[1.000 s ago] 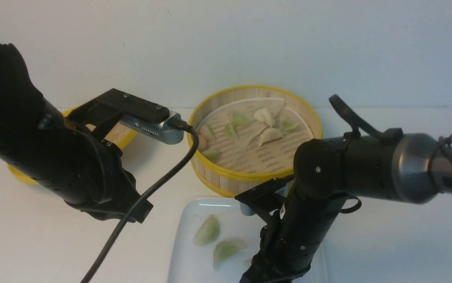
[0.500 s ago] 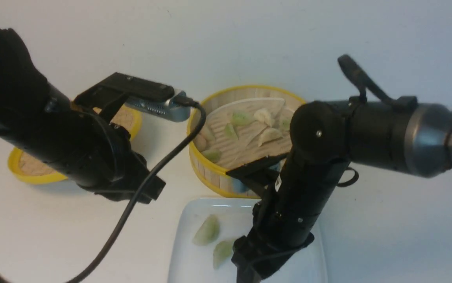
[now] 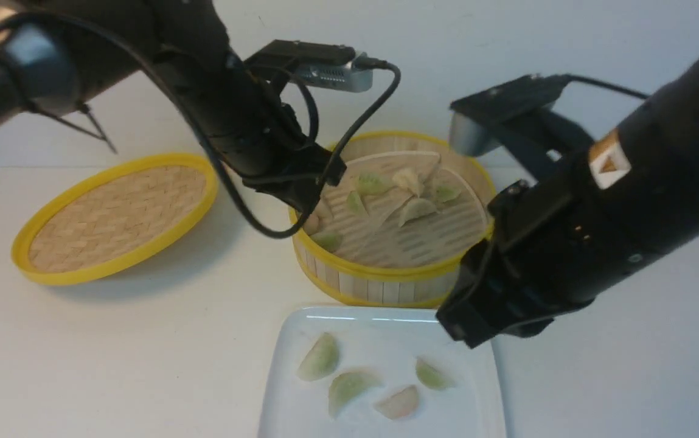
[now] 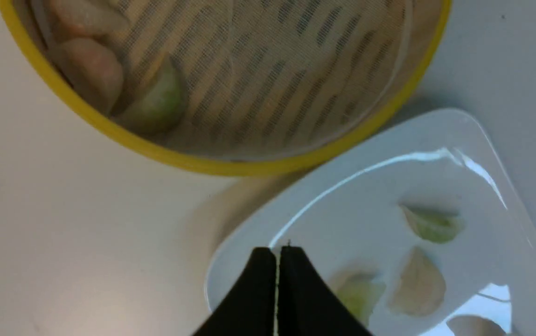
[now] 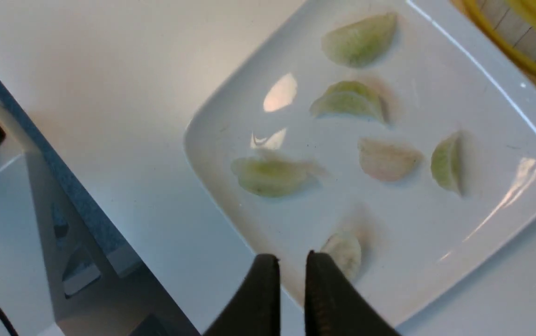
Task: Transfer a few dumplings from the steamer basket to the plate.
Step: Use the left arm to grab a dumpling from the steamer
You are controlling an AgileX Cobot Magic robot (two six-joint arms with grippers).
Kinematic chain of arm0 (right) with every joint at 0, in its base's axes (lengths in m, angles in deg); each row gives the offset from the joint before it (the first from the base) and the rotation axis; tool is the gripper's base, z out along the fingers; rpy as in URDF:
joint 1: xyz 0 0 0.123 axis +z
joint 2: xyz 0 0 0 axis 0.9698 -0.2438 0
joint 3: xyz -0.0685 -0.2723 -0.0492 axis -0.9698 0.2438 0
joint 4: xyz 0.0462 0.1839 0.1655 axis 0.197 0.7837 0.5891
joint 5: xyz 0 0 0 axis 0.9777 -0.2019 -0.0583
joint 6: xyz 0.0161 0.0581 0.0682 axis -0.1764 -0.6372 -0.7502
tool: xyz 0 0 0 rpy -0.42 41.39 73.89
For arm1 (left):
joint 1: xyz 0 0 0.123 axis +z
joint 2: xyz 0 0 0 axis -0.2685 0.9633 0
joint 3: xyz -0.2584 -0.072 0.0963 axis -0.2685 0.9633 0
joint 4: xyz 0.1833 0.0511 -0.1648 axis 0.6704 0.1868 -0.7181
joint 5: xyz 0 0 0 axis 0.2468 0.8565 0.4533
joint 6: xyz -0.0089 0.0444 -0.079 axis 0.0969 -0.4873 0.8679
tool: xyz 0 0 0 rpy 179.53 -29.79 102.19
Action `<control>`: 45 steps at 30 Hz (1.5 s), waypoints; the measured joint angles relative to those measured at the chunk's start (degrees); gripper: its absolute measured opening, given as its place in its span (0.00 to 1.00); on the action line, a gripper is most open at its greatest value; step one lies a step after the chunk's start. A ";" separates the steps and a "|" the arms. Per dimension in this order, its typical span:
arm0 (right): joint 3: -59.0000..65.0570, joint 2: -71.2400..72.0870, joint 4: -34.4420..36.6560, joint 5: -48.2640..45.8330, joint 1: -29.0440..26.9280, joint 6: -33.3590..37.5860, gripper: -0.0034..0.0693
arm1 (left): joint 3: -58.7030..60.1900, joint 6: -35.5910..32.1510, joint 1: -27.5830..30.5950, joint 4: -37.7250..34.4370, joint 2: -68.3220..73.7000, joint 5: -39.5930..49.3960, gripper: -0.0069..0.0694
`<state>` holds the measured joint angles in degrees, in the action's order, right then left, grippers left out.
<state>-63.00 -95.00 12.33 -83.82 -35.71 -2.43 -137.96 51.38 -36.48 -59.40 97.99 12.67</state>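
Left claw: closed, nothing gripped; dumplings seen near it in the steamer basket. Right claw: slightly parted, empty; six dumplings noted on the plate, one just beside its tips in view.

- R arm blurred in front view; runs off the R edge, and its gripper tips can't be made out there.
- L arm also blurred, cut off at L edge, front view; its cable hides part of it.
- Plate: near side cut off by front view's bottom edge, a far corner behind R arm.
- Basket: R part of rim partly behind R arm, L part behind L arm; only partly in either wrist view.
- Dumplings by basket's L wall: partly hidden by L arm + cable, front view.
- L wrist view: one dumpling on plate partly behind L gripper tips.
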 joint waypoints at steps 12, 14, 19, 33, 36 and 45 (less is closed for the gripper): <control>0.00 12.83 -7.33 -0.97 0.00 -10.26 0.03 | -27.04 5.11 -4.01 14.24 23.27 1.77 0.43; 0.00 13.84 -7.59 -1.03 0.00 -11.59 0.03 | -28.49 5.34 -4.17 14.68 25.24 0.88 0.51; 0.00 15.76 -7.80 -1.30 0.00 -12.99 0.03 | -30.24 5.57 -4.43 16.29 29.05 -4.66 0.69; 0.00 16.86 -8.18 -1.53 0.00 -13.57 0.03 | -30.45 7.53 -4.43 17.24 33.45 -11.17 0.72; 0.00 16.86 -8.18 -1.53 0.00 -13.57 0.03 | -30.52 7.53 -4.43 17.20 33.52 -11.17 0.64; 0.00 16.86 -8.12 -1.53 0.00 -13.61 0.03 | -32.67 6.97 -4.56 17.38 33.57 -6.33 0.30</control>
<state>-63.00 -78.14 4.21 -85.35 -35.71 -16.04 -170.63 58.35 -41.04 -42.02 131.56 6.34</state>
